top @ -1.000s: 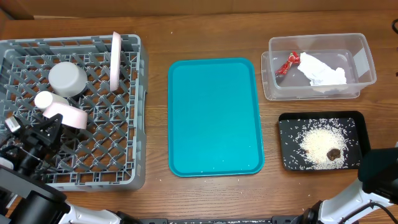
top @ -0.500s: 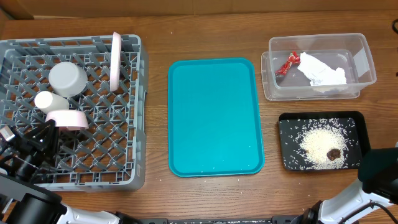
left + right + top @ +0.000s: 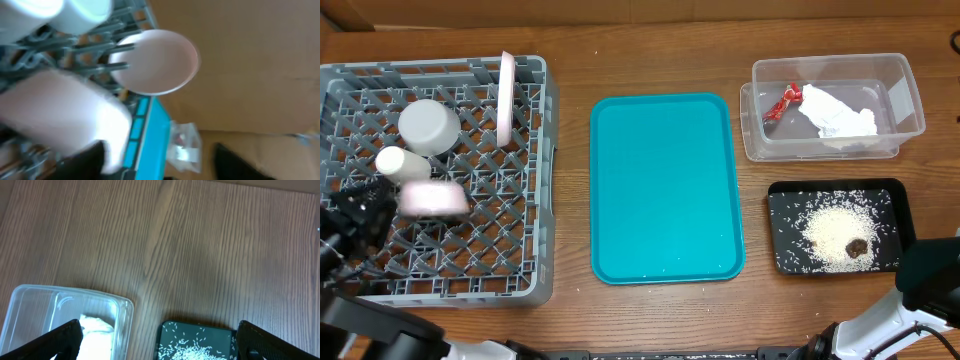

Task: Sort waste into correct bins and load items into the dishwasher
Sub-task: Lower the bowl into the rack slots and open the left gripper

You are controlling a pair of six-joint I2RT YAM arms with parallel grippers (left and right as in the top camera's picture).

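Left tool (image 3: 157,151), fingers spread and gripping nothing, hovers at the left edge of the rack (image 3: 546,170) just beside the pink cup (image 3: 432,198) lying on its side in the rack, so I judge it could easily nudge that cup.

A grey plastic rack (image 3: 520,200), a smooth teal plastic tray (image 3: 665,185), on grained wooden table (image 3: 660,55).
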